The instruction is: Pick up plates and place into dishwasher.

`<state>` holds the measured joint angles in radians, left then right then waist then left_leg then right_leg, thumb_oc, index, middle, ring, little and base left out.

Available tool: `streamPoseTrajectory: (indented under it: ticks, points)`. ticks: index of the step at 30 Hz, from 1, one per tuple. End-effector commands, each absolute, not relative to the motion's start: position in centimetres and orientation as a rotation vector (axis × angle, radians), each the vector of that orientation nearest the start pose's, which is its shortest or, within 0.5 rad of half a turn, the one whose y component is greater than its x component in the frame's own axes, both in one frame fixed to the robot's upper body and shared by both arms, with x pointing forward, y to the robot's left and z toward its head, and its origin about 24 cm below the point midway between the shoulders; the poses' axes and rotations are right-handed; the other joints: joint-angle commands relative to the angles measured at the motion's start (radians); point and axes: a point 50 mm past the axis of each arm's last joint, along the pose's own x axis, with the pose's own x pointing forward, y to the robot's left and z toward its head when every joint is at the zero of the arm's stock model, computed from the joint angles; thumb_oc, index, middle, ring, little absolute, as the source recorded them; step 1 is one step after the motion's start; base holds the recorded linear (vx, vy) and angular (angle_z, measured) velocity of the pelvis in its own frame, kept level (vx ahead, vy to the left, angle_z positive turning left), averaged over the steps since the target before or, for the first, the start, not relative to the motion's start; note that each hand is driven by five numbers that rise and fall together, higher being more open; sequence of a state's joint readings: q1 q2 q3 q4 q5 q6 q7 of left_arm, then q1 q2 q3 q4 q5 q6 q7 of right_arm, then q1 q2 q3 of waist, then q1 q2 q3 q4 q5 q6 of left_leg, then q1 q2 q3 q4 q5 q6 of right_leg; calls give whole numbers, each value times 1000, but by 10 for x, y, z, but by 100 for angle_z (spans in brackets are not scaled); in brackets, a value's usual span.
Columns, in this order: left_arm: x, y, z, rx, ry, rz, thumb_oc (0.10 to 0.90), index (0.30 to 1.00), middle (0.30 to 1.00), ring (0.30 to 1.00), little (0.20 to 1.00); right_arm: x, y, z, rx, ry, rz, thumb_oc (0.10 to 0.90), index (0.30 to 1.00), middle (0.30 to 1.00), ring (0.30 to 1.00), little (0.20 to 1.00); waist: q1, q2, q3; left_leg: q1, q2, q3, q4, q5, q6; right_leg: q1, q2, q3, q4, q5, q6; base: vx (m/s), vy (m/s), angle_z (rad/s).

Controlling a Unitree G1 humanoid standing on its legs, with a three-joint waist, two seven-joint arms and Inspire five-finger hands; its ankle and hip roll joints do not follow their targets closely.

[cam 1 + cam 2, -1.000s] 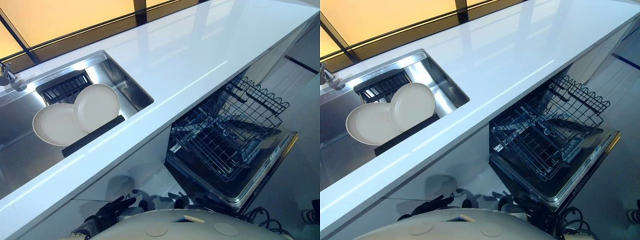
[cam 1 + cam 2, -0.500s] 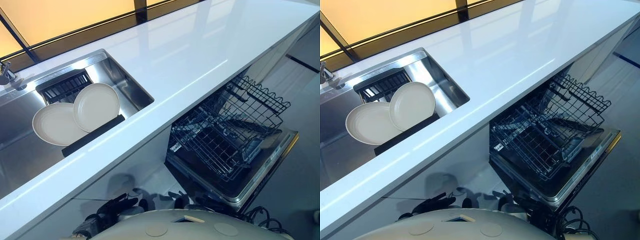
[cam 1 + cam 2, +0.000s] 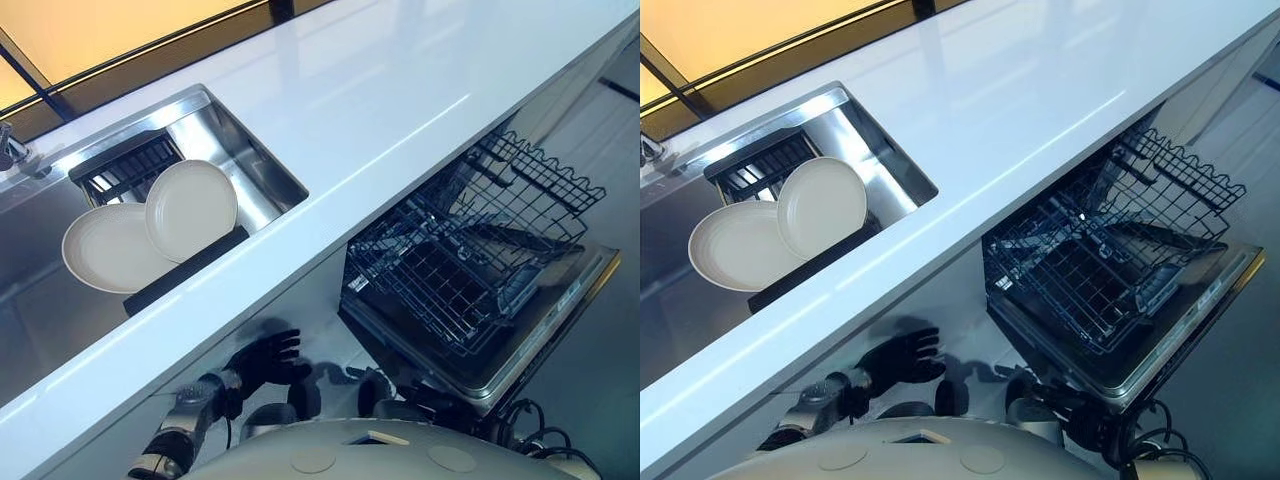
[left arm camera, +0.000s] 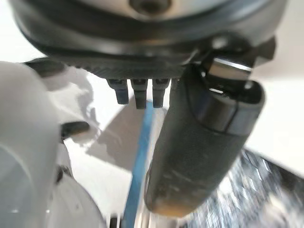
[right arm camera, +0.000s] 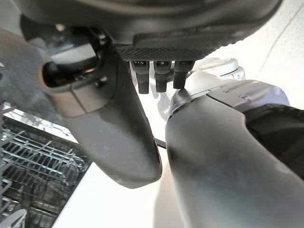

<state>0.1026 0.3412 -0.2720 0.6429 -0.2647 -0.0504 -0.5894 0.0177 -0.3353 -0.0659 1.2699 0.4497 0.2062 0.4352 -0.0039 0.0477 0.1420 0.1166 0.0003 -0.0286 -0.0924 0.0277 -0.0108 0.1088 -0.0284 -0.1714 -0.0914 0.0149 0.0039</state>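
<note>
Plates first: two round, cream, matte plates [image 3: 150,225] lean overlapping in the brushed steel sink [image 3: 235,165], propped against a black slatted rack [image 3: 125,172]. Below the glossy white surface [image 3: 400,90], the left robot hand [image 3: 262,362] hangs with fingers spread, holding nothing. Rightward, the dishwasher [image 3: 520,340] stands open, its dark wire basket [image 3: 470,250] pulled out. The right robot hand [image 5: 118,137] has its fingers relaxed, holding nothing.

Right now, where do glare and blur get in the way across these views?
Eye views: pale sheen streaks the white counter, yet both plates in the sink and the dishwasher rack read clearly. Left wrist view: the left hand and everything behind it look soft. Right wrist view: the right hand is sharper, the rack beyond blurred.
</note>
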Motion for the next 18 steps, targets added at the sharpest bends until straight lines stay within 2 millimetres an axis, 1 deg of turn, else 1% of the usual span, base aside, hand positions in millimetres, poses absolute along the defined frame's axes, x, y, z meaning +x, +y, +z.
streamPoseTrajectory:
  ticks: [1,3,4,6,8,9,10,11,13,14,16,18]
  points:
    - [199,172,-49,-224,476,-789,800,900,900,900,900,62,-261,-154,519,1287,-157,800,900,900,900,900,27,36,-38,-25,-55,46,20,-81,27,-46,30,3,125,-137,40,-5,-1,5]
    - [207,157,-23,-340,407,-896,800,900,900,900,900,60,-261,-154,525,1285,-166,800,900,900,900,900,36,38,-41,-25,-56,38,17,-81,29,-43,29,-2,123,-137,39,-1,-22,6]
    - [208,138,-3,-481,345,-1008,800,900,900,900,900,60,-261,-155,527,1286,-169,800,900,900,900,900,42,39,-40,-20,-55,29,14,-84,30,-36,29,-4,122,-141,39,-8,-39,5]
    - [203,112,17,-646,284,-1147,800,900,900,900,900,59,-259,-156,528,1289,-170,800,900,900,900,900,49,38,-45,-23,-55,19,9,-82,31,-35,31,-6,115,-136,38,-1,-55,16]
    - [196,94,35,-822,213,-1293,800,900,900,900,900,60,-257,-157,526,1294,-170,800,900,900,900,900,53,36,-48,-21,-53,10,6,-82,30,-29,34,-6,107,-134,37,13,-79,23]
    - [194,90,40,-896,197,-1336,800,900,900,900,900,60,-256,-157,525,1295,-169,800,900,900,900,900,53,35,-49,-20,-52,7,6,-82,30,-28,35,-6,105,-133,37,11,-90,17]
    - [187,73,56,-1064,162,-1432,800,900,900,900,900,61,-253,-158,526,1297,-165,800,900,900,900,900,54,32,-50,-19,-51,2,5,-85,30,-24,38,-5,100,-134,34,14,-98,15]
    - [182,60,66,-1210,135,-1512,800,900,900,900,900,60,-251,-158,527,1300,-160,800,900,900,900,900,55,27,-51,-18,-49,-1,5,-88,29,-21,41,-5,98,-135,31,17,-112,11]
    - [176,50,86,-1427,74,-1636,800,900,900,900,900,62,-246,-160,530,1304,-149,800,900,900,900,900,54,21,-51,-18,-43,-4,5,-89,23,-19,47,-4,97,-135,26,12,-107,4]
    - [176,49,91,-1472,58,-1653,800,900,900,900,900,63,-245,-160,530,1305,-145,800,900,900,900,900,54,18,-50,-17,-41,-5,5,-90,22,-19,49,-3,97,-136,25,7,-116,1]
    - [176,42,113,-1614,-22,-1716,800,900,900,900,900,66,-238,-161,529,1310,-134,800,900,900,900,900,52,8,-46,-16,-34,-7,6,-91,14,-18,56,-2,101,-139,18,1,-118,-1]
    - [179,42,135,-1722,-109,-1762,800,900,900,900,900,68,-232,-163,521,1313,-125,800,900,900,900,900,49,0,-39,-19,-26,-7,11,-90,8,-21,63,-1,105,-140,12,-20,-104,0]
